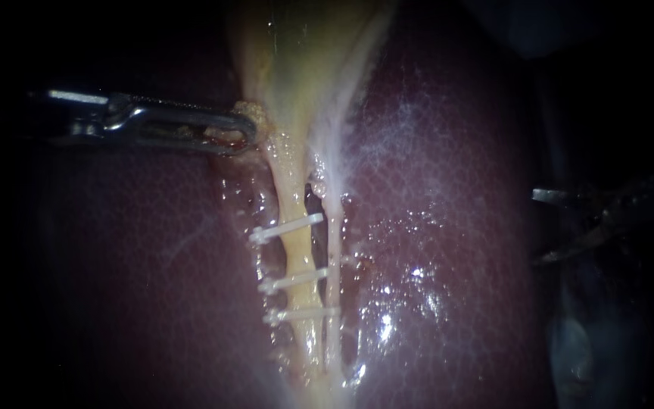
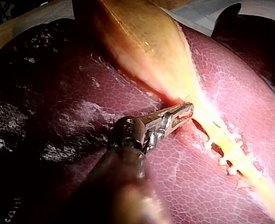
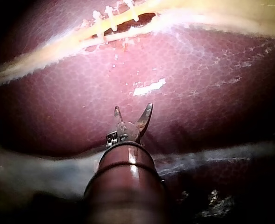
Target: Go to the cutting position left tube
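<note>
The left tube is yellowish and runs down from the gallbladder; three white clips sit across it. A paler right tube lies beside it. My left instrument is shut on the gallbladder's edge near its neck, above the clips. In the left wrist view its jaws pinch that tissue just short of the clips. My right instrument stands in the dark at the far right, well away from the tubes. Its two blades are open over bare liver, with the clips far ahead.
Dark red liver lies on both sides of the tubes, wet and glossy to their right. A pale band of tissue crosses beside my right instrument's shaft.
</note>
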Controlling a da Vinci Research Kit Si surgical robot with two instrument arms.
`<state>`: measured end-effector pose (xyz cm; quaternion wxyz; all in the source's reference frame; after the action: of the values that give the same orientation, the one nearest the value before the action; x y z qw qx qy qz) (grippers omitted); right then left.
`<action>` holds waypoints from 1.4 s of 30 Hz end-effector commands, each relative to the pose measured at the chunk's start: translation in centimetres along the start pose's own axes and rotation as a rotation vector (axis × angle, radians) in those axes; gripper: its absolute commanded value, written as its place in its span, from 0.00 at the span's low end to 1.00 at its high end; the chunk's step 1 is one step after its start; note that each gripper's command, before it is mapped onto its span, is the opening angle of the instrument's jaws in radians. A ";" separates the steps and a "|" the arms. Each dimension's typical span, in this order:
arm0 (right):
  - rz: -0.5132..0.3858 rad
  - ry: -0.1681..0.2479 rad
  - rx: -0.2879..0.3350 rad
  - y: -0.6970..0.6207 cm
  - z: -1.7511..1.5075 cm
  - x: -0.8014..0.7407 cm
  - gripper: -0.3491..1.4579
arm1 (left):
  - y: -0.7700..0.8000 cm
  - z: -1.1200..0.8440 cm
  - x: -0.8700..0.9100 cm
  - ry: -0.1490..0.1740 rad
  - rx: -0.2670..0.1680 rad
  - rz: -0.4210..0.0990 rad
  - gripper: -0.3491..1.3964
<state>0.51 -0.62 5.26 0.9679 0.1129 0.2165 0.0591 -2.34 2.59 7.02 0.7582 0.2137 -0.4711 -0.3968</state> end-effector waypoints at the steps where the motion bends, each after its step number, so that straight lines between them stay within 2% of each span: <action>1: 0.001 0.005 0.002 0.00 0.00 0.00 0.98 | 0.00 -0.01 0.00 0.000 0.000 0.000 0.00; 5: 0.008 0.014 0.014 0.00 0.00 0.02 0.98 | 0.01 -0.07 -0.04 0.002 0.005 -0.001 0.00; 8: 0.013 0.009 0.022 0.00 0.01 0.03 0.98 | 0.02 -0.23 -0.15 0.005 0.014 -0.007 0.00; 12: 0.019 0.008 0.029 -0.01 0.01 0.03 0.98 | 0.06 -0.54 -0.37 -0.006 -0.014 -0.021 0.00; 15: 0.018 0.010 0.035 -0.01 0.02 0.04 0.98 | 0.09 -0.69 -0.48 -0.016 -0.024 -0.035 0.00; 21: 0.019 0.018 0.049 -0.01 0.04 0.07 0.98 | 0.10 -0.71 -0.49 -0.020 -0.028 -0.031 0.00; 23: 0.022 0.063 0.105 -0.02 0.04 0.10 0.98 | 0.09 -0.71 -0.48 -0.020 -0.029 -0.031 0.00; 27: 0.028 0.135 0.166 -0.04 0.08 0.21 0.98 | 0.08 -0.71 -0.47 -0.020 -0.029 -0.031 0.00; 32: 0.070 0.198 0.228 -0.07 0.15 0.43 0.98 | 0.08 -0.70 -0.46 -0.021 -0.030 -0.030 0.00; 42: 0.174 0.349 0.359 -0.09 0.35 0.89 0.98 | 0.07 -0.67 -0.43 -0.022 -0.033 -0.029 0.00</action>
<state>1.51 -0.63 5.18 0.8660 0.2948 0.3841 0.1246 -1.82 2.94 6.52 0.7506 0.2038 -0.4696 -0.4178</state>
